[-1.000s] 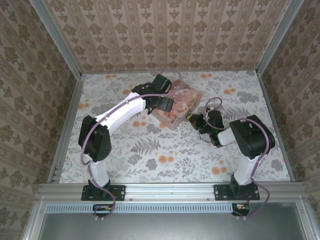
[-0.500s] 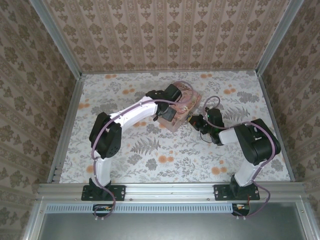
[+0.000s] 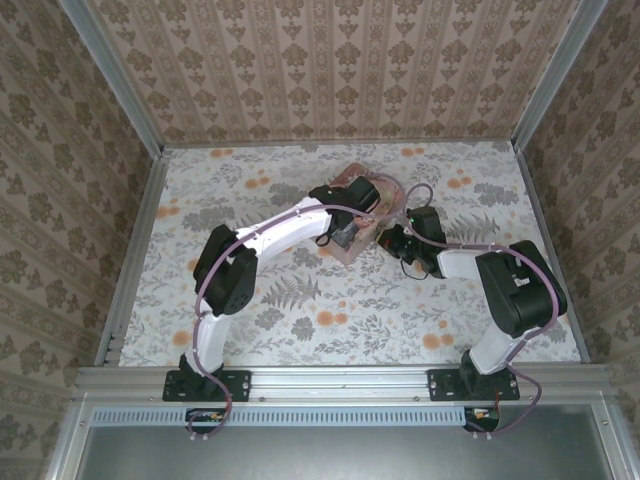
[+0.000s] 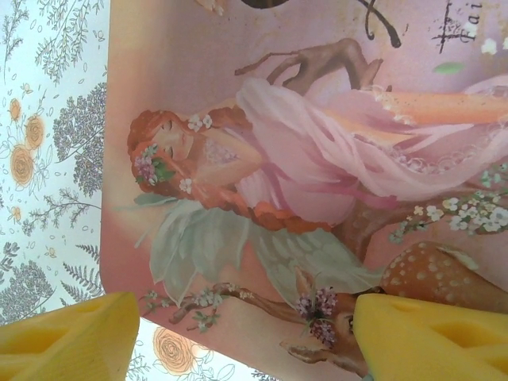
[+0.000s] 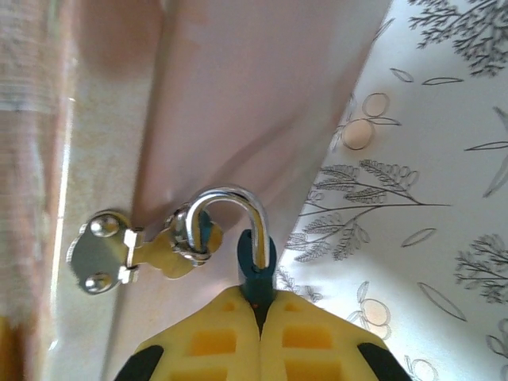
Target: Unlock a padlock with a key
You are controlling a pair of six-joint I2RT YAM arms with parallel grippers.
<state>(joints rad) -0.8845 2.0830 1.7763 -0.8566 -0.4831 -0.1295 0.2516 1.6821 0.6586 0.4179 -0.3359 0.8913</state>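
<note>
The teal padlock [image 5: 256, 266] hangs by its silver shackle [image 5: 230, 205] from the hasp ring [image 5: 186, 238] on the side of the pink illustrated tin [image 3: 345, 250]. My right gripper [image 5: 258, 305] is shut on the padlock's body, at the tin's right side [image 3: 392, 238]. My left gripper [image 4: 246, 341] hovers open above the tin's lid [image 4: 262, 159], one yellow finger [image 4: 71, 337] over the table by the tin's edge, the other finger [image 4: 429, 337] over the lid. In the top view the left gripper [image 3: 350, 218] sits over the tin's middle. The key is out of view.
The tin stands at the back centre of the floral table [image 3: 330, 310]. Patterned walls and aluminium rails [image 3: 130, 260] enclose the table. The two wrists are close together, the left over the tin, the right beside it.
My left arm has shifted a little right over the tin, towards the right gripper. The right gripper has stayed shut on the padlock.
</note>
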